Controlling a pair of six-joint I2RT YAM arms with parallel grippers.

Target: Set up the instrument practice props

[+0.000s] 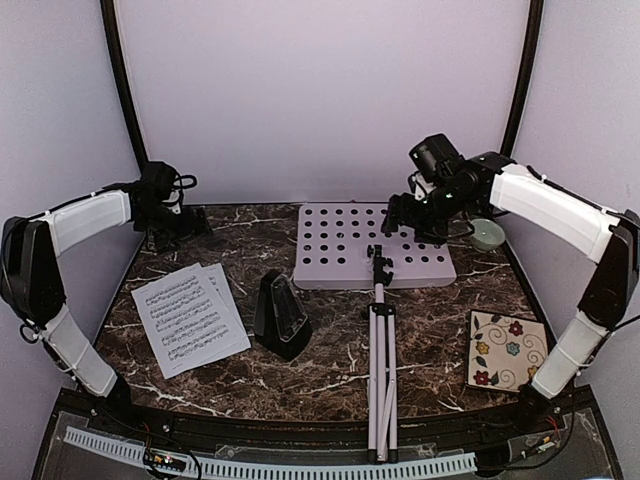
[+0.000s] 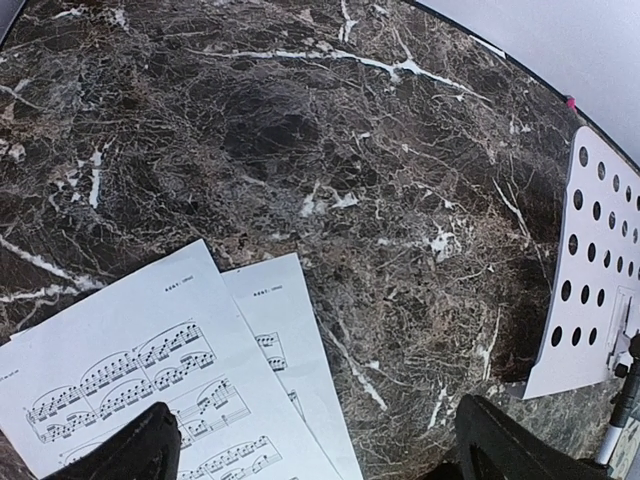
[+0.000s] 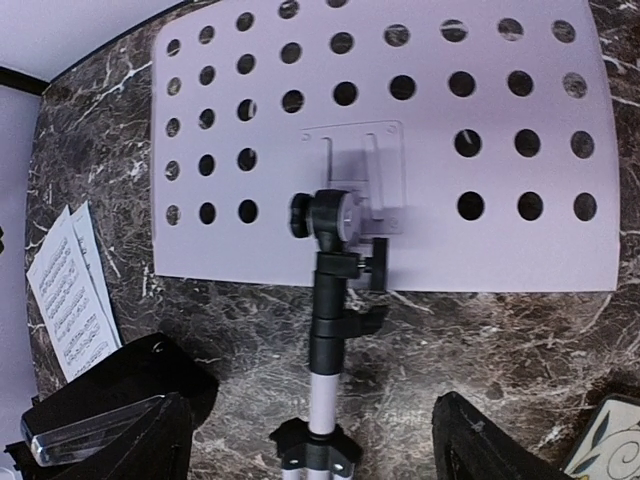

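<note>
While the music stand (image 1: 372,262) lies flat, the right claw (image 3: 305,445) hangs wide open above it, seemingly clear; the left claw (image 2: 320,450), far left of it, gapes; both empty.

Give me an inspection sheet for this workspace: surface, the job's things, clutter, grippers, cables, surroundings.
Surface: dark marble-patterned table, no spills seen.
Job's things: white music stand lying flat at the back centre, with its pole towards the near edge; two music sheets overlapping at the front left; black metronome upright between the sheets and the pole.
Clutter: floral tile at the front right; pale green bowl at the back right, partly hidden by the right arm.
Grippers: left gripper open, empty, beyond the sheets; right gripper open, empty, over the stand.
Cables: wires at the left wrist; white cable duct along the near edge.
Surroundings: plain pale walls, black frame poles.
</note>
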